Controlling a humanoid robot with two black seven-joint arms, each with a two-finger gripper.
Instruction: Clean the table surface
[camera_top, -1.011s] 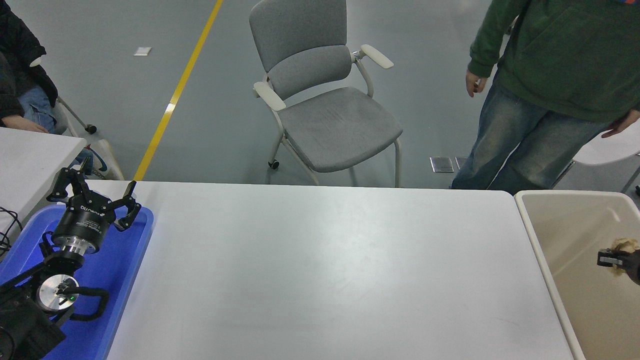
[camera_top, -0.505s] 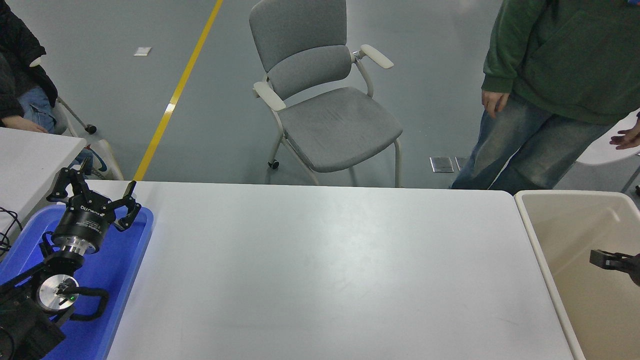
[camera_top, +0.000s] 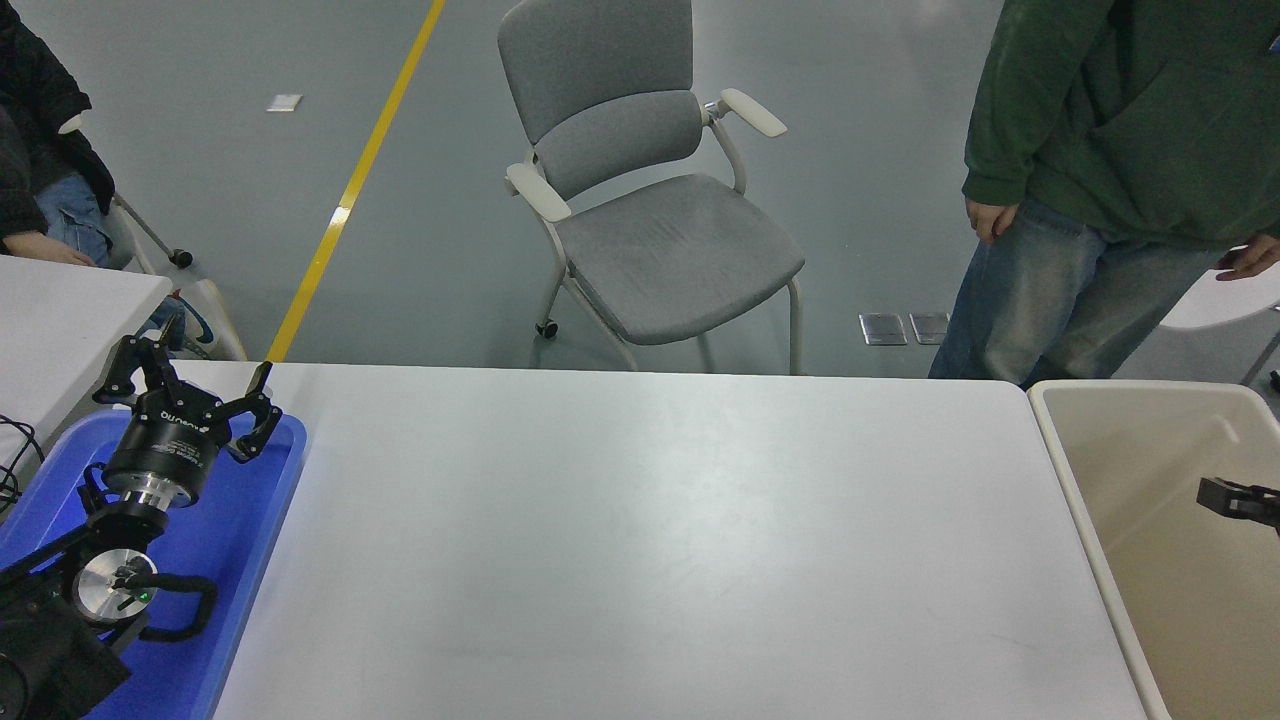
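Grey floor behind; the desk (camera_top: 640, 540) lies bare. Your right gripper (camera_top: 1235, 497), grip state unreadable, hangs over the beige bin (camera_top: 1075, 470) off the desk's right edge; the left gripper (camera_top: 190, 385) waits spread, empty, at its left edge.

A smooth grey floor (camera_top: 880, 150) is seen beyond the far edge of the desk, lit evenly, with soft reflections on it. A yellow line (camera_top: 352, 190) is painted across it, running from the top of the view down towards the left. A small pale square (camera_top: 285, 102) lies on the floor left of that line. A grey upholstered chair (camera_top: 640, 190) with cream armrests and castors is placed near the middle, turned slightly aside. Two metal floor plates (camera_top: 905, 328) are set side by side right of the chair. A smaller white table (camera_top: 60, 320) is partly seen at the left edge.
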